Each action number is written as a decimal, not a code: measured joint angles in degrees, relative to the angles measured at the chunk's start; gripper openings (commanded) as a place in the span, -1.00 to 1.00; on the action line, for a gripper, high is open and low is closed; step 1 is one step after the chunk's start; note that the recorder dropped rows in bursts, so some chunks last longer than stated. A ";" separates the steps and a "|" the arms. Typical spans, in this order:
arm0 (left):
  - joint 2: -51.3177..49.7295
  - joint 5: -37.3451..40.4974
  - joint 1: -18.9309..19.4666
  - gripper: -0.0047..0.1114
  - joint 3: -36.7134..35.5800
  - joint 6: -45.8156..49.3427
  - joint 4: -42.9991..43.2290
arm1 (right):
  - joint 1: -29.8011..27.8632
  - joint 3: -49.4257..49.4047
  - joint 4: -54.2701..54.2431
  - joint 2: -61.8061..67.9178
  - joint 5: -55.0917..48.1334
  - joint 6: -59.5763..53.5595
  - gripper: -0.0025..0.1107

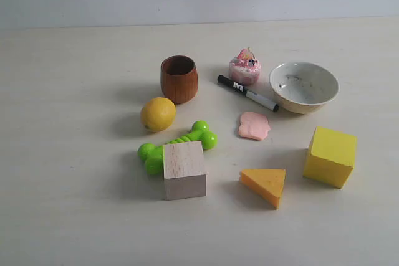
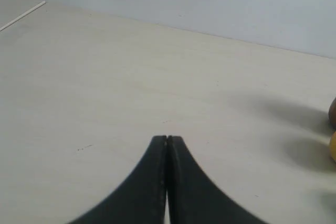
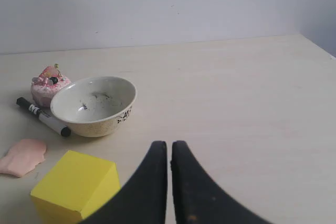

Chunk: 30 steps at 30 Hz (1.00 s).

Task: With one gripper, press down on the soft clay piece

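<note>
The soft clay piece (image 1: 254, 126) is a flat salmon-pink blob lying on the table between the black marker and the cheese wedge. It also shows at the edge of the right wrist view as the clay piece (image 3: 22, 157), beside the yellow cube. Neither arm appears in the exterior view. My left gripper (image 2: 167, 139) is shut with nothing in it, over bare table far from the clay. My right gripper (image 3: 169, 144) is shut too, empty, with the bowl and cube lying between it and the clay.
Around the clay stand a cream bowl (image 1: 304, 86), a black marker (image 1: 247, 93), a pink cupcake toy (image 1: 244, 68), a yellow cube (image 1: 330, 156), a cheese wedge (image 1: 264, 184), a wooden block (image 1: 184, 170), a green bone toy (image 1: 176, 144), a lemon (image 1: 158, 114) and a brown cup (image 1: 179, 78).
</note>
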<state>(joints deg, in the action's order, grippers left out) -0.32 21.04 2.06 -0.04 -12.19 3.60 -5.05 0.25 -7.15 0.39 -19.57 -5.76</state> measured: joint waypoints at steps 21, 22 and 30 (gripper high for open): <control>0.00 0.00 0.00 -0.92 0.00 0.00 0.00 | 0.00 0.00 0.00 0.00 0.52 0.00 -0.86; 0.00 0.00 0.00 -0.92 0.00 0.00 0.00 | 0.00 0.00 -0.15 0.00 1.61 0.00 -0.86; 0.00 0.00 0.00 -0.92 0.00 0.00 0.00 | 0.00 0.00 -3.00 0.00 22.80 0.00 -0.86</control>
<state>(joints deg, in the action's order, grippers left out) -0.32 21.04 2.06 -0.04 -12.19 3.60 -5.05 0.25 -10.14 0.39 3.23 -5.76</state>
